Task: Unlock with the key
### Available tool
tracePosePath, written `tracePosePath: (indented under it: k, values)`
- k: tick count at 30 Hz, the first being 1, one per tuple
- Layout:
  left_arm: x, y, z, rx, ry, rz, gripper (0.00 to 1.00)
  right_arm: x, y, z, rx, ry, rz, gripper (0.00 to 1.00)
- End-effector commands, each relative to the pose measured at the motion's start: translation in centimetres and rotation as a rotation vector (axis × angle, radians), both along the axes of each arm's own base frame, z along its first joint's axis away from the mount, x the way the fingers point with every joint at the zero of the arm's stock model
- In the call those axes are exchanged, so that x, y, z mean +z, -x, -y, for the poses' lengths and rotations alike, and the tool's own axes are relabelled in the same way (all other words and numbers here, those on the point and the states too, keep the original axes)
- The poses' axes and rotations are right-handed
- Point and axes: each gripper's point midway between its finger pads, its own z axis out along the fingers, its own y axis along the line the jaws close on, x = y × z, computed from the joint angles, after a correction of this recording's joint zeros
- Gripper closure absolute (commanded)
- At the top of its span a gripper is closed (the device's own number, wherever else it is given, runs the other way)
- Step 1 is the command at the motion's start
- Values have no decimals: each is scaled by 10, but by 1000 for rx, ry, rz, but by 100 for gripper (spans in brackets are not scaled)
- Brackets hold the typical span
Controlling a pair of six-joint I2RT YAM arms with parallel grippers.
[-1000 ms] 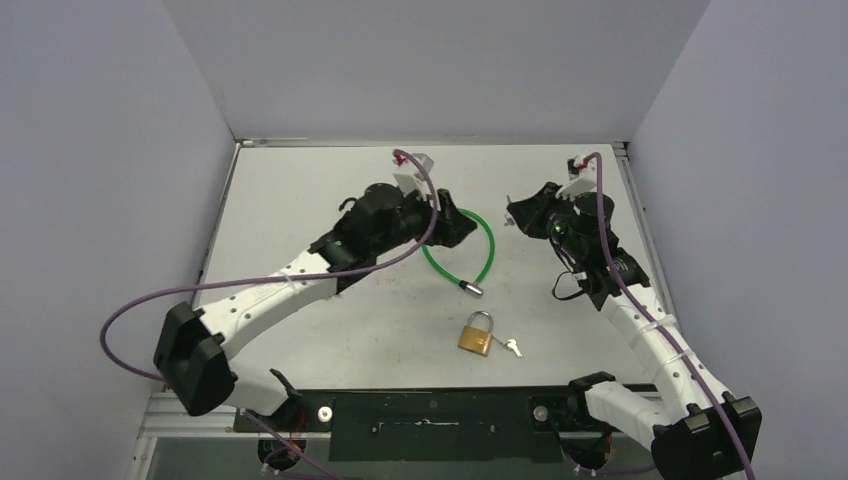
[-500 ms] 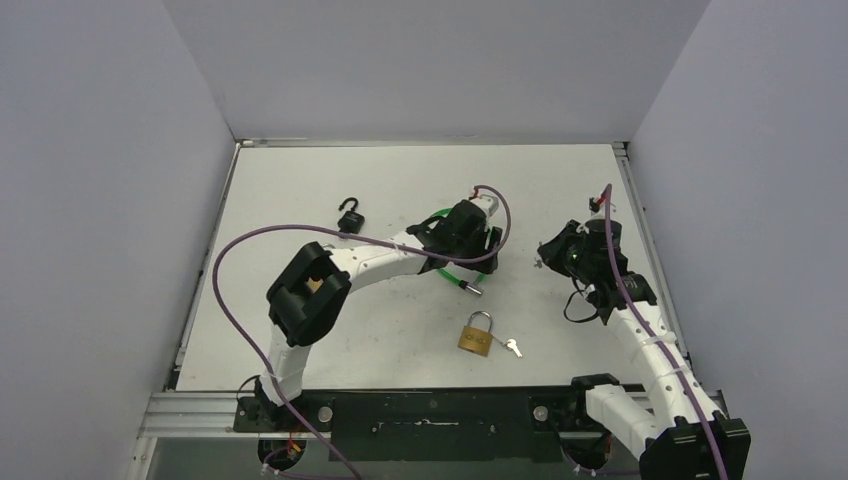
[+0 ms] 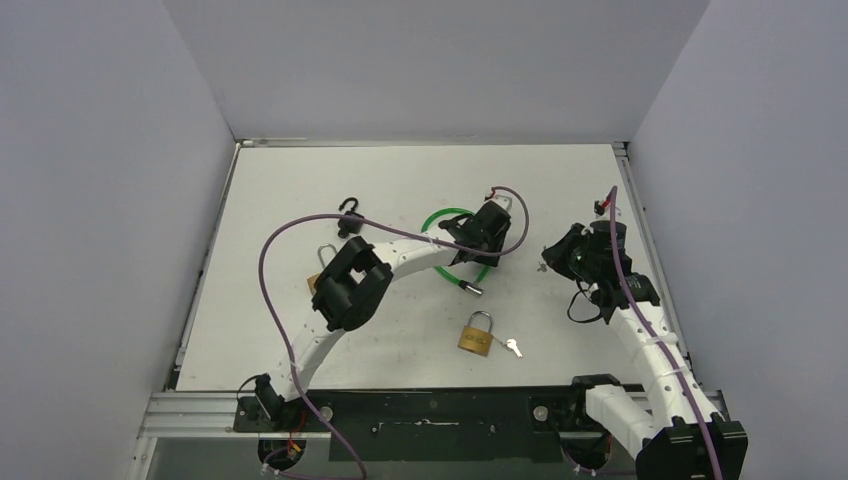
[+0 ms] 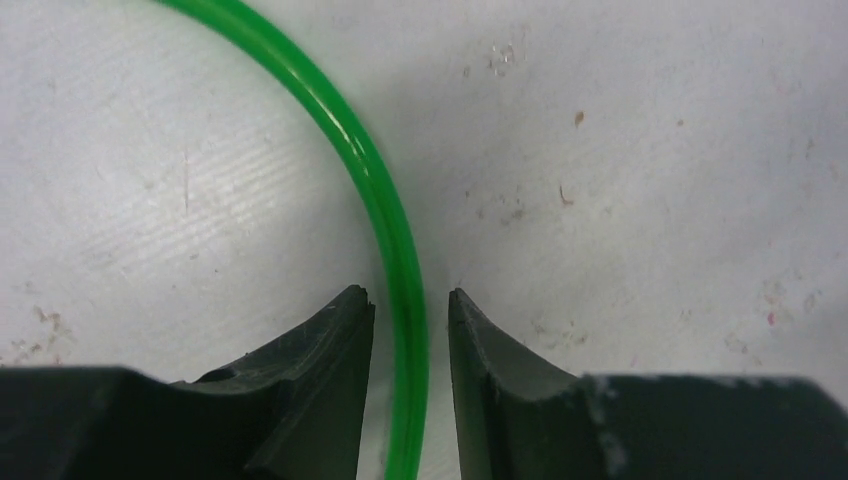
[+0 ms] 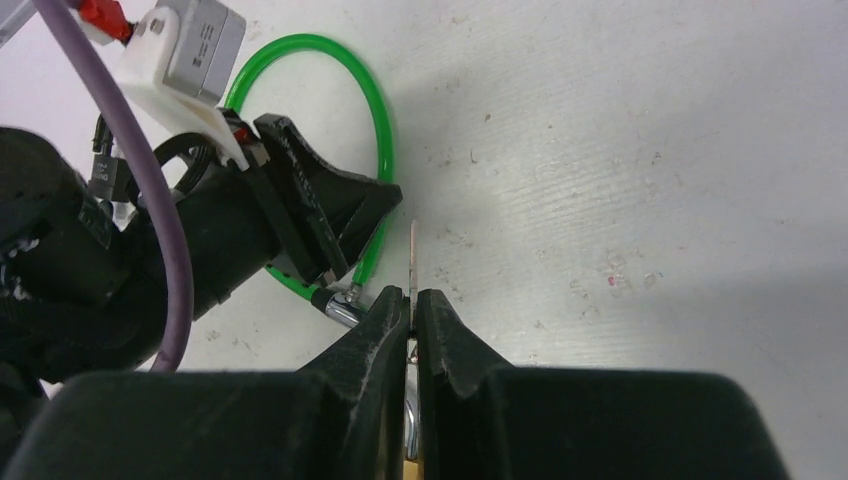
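A brass padlock (image 3: 477, 334) lies near the front of the table with a small silver key (image 3: 512, 347) beside it on the right. My right gripper (image 3: 548, 262) hovers at the right and is shut on another thin silver key (image 5: 413, 250), whose blade sticks out past the fingertips in the right wrist view (image 5: 413, 297). My left gripper (image 3: 487, 248) is low over the green cable lock (image 3: 445, 212). In the left wrist view it (image 4: 410, 300) is open, its fingers straddling the green cable (image 4: 395, 240) with small gaps on both sides.
A black padlock (image 3: 349, 215) with an open shackle lies at the back left. Another brass padlock (image 3: 318, 272) is partly hidden behind the left arm's elbow. The cable lock's silver end (image 3: 471, 288) points toward the brass padlock. Grey walls close in three sides.
My left arm moved slightly right and came down over the green cable. My right gripper with the key moved slightly toward the front and right.
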Motion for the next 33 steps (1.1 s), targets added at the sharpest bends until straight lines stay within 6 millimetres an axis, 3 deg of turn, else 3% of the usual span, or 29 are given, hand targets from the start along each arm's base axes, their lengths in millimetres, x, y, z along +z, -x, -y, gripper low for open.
tracePosePath:
  k: [1, 10, 13, 14, 18, 23, 24, 25, 28, 33]
  values:
    - [-1, -17, -1, 50, -94, 28, 70, 24, -7, -3, 1, -40, 65, 100]
    - [-40, -17, -18, 102, -261, -48, 79, 26, -9, -1, -8, -40, 67, 100]
    - [-37, -19, -15, 96, -253, -51, 100, 27, -9, -1, -8, -40, 69, 100]
    - [-31, -21, -11, 87, -235, -46, 100, 28, -9, -1, -8, -40, 70, 100]
    - [17, -29, 10, 7, -108, 12, 100, 29, -11, 0, -6, -35, 71, 100]
    - [115, -28, 31, -121, 93, 164, 100, 35, -16, -9, 36, -65, 87, 100]
    - [146, -26, 34, -140, 164, 214, 100, 35, -17, -10, 39, -69, 87, 100]
    - [164, -22, 33, -154, 209, 245, 100, 36, -18, -10, 40, -72, 88, 100]
    - [200, -11, 27, -179, 330, 320, 100, 34, -19, -12, 41, -79, 83, 100]
    - [225, 8, -1, -173, 517, 398, 100, 33, -22, -14, 47, -93, 76, 100]
